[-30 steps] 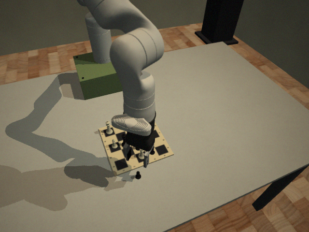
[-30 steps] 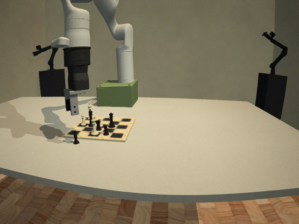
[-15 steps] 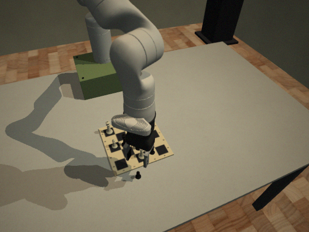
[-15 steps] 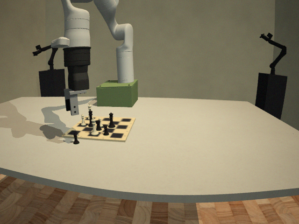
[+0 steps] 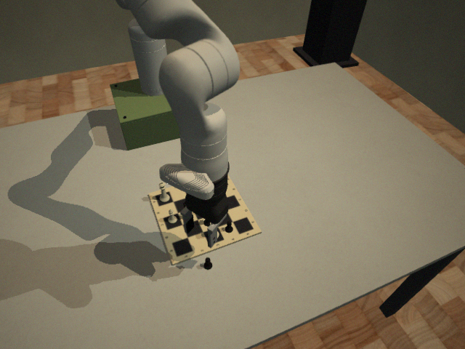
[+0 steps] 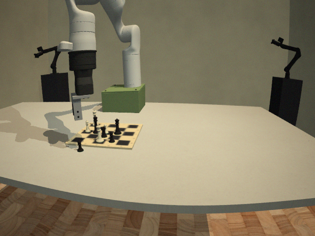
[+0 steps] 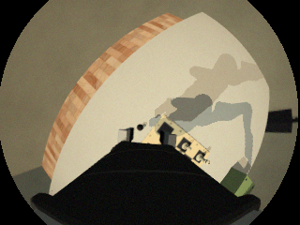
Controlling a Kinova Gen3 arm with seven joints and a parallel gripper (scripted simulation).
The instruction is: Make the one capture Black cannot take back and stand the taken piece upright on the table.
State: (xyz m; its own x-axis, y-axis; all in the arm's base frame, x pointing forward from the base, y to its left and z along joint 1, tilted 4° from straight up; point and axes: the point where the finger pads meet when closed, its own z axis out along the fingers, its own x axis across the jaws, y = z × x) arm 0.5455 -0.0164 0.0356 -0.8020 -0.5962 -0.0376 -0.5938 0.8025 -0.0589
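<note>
A small checkered board lies on the grey table left of centre. A black pawn stands upright on the table just off the board's near corner. My gripper is open and empty. It hangs above the board's near side, well above the pieces. On the board stand a tall white piece, a white pawn, a white piece, a black pawn, a tall black piece and a black queen. The arm hides several squares in the top view. The gripper body fills the lower part of the wrist view.
The arm's green base block stands behind the board. Black camera stands stand off the table's far corners. The table's front edge lies well beyond the board.
</note>
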